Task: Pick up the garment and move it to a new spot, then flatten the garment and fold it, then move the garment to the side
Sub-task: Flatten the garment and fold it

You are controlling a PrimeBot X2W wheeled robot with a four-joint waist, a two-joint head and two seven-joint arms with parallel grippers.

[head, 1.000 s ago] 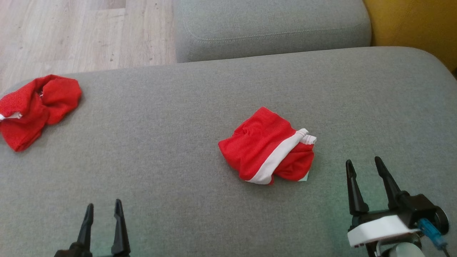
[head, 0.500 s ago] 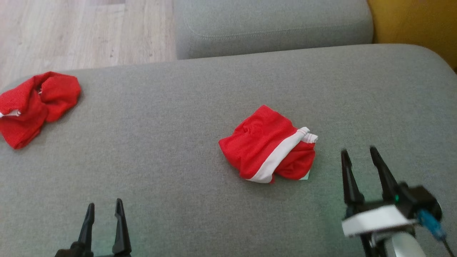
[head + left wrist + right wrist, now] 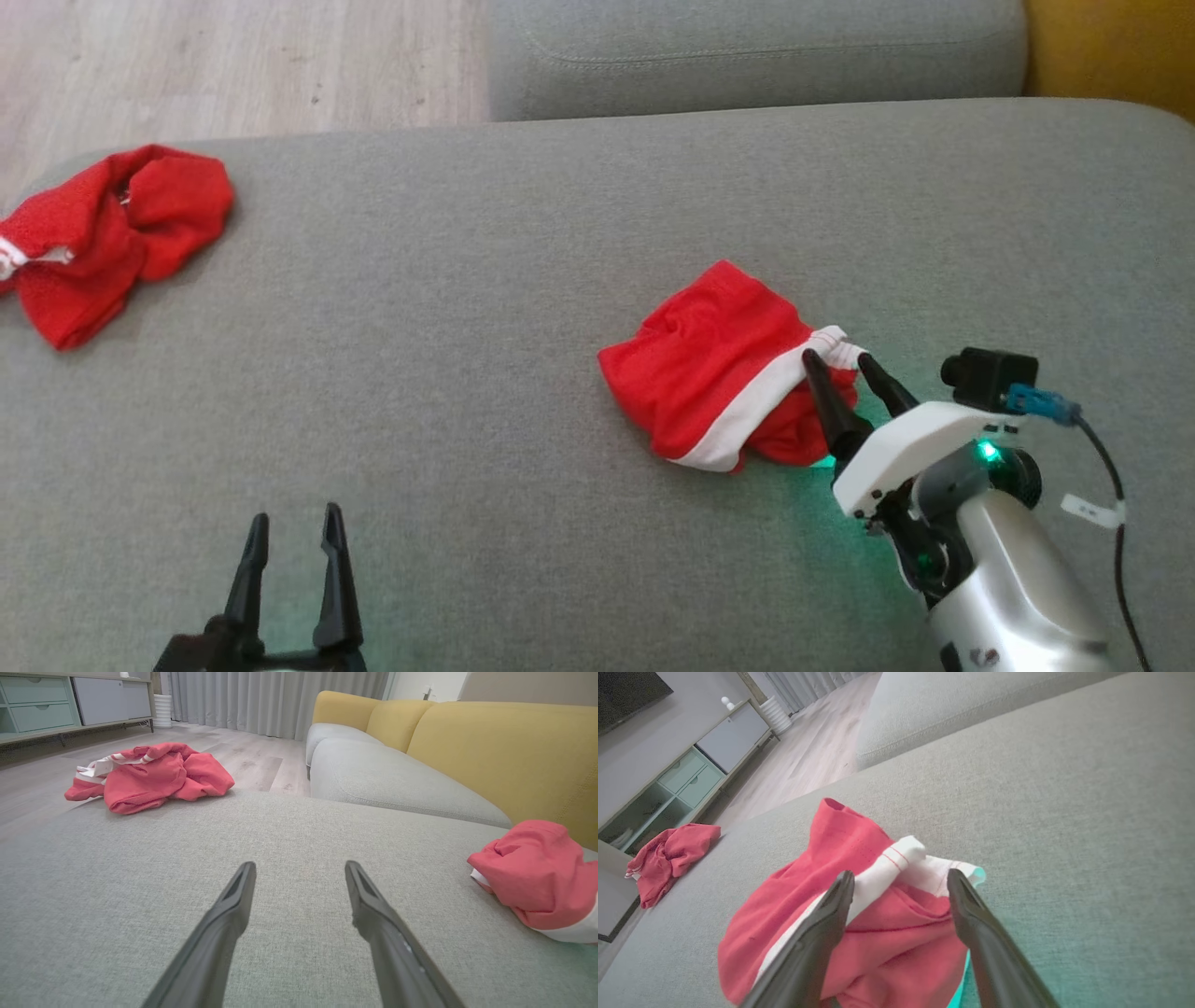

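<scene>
Straddling the garment [image 3: 709, 373], the right end effector [image 3: 836, 357] stands spread

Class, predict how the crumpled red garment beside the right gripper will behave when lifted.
Probably floppy: the red garment lies bunched in soft folds. Likely light: thin cloth. Pinched at its white band, the rest would probably dangle.

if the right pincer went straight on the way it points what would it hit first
The crumpled red garment, most likely its white band, which sits right ahead of the open right pincer. I can't tell whether the tips touch the cloth yet.
</scene>
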